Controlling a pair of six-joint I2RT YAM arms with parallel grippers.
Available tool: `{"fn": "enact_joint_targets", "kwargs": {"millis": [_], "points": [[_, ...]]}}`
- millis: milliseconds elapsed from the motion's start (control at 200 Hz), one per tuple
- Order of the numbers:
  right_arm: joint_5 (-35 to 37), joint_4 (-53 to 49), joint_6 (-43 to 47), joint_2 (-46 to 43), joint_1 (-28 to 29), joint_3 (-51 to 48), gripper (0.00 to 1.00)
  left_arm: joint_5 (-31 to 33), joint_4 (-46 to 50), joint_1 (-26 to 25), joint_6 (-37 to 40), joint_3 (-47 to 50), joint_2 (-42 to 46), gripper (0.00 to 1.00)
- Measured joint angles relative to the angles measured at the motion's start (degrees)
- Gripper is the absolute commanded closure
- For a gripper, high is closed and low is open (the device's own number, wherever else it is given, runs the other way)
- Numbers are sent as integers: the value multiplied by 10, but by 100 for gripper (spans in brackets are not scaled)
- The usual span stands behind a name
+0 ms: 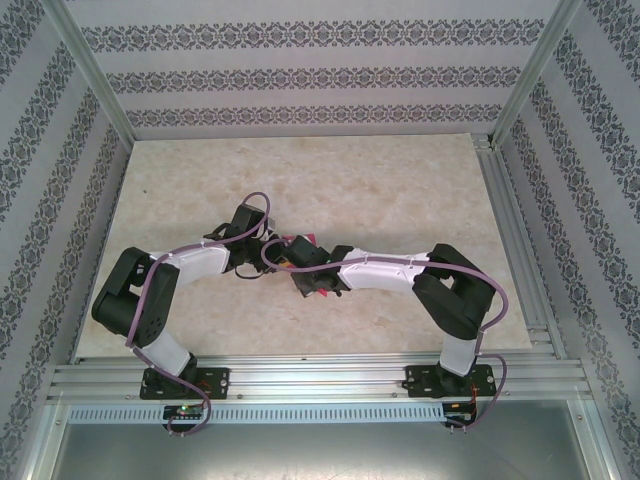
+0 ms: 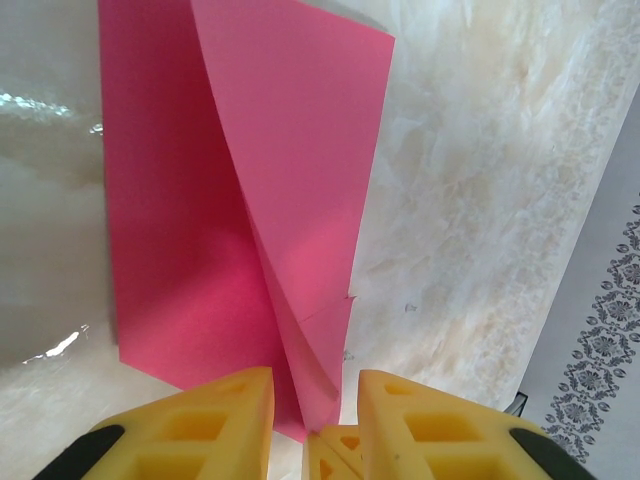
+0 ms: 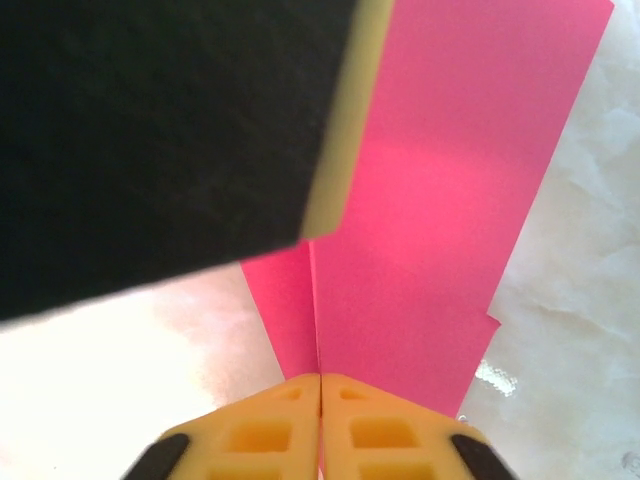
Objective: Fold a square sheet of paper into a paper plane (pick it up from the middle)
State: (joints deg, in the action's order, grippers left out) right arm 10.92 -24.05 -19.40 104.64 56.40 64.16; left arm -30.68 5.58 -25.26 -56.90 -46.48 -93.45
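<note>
The sheet of paper (image 2: pixel 180 230) was plain magenta-pink and part-folded, with one flap standing up off the flat half along a slanted crease. It filled the upper left of the left wrist view, over the marbled table (image 2: pixel 470 230). Its narrow lower tip ran down between the parted fingers of the left gripper (image 2: pixel 315 378). At bottom centre of the right wrist view, the right gripper (image 3: pixel 320 380) was pinched together on the paper's crease.

Sheet of paper (image 2: pixel 180 220): plain magenta-pink, paler on the lifted flap. Left tool (image 2: pixel 315 390), right tool (image 3: pixel 320 385): yellow, black outer patches. Worktop (image 1: pixel 380 190): cream marbling. Walls (image 1: pixel 300 80): white with grey floral bands. Arms (image 1: pixel 200 262): white and black.
</note>
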Motion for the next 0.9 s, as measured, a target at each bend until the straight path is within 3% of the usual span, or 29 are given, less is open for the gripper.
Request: {"fn": "enact_joint_targets", "kwargs": {"millis": [240,599,899], "points": [[-94,75,-30,-17,-50,-64,96,15,3,0,0,-1,0,64],[-273,213,-103,-72,-154,-141,93,29,13,0,5,-12,17,65],[-349,278,-138,-69,-198,-156,93,20,13,0,14,-50,4,65]]}}
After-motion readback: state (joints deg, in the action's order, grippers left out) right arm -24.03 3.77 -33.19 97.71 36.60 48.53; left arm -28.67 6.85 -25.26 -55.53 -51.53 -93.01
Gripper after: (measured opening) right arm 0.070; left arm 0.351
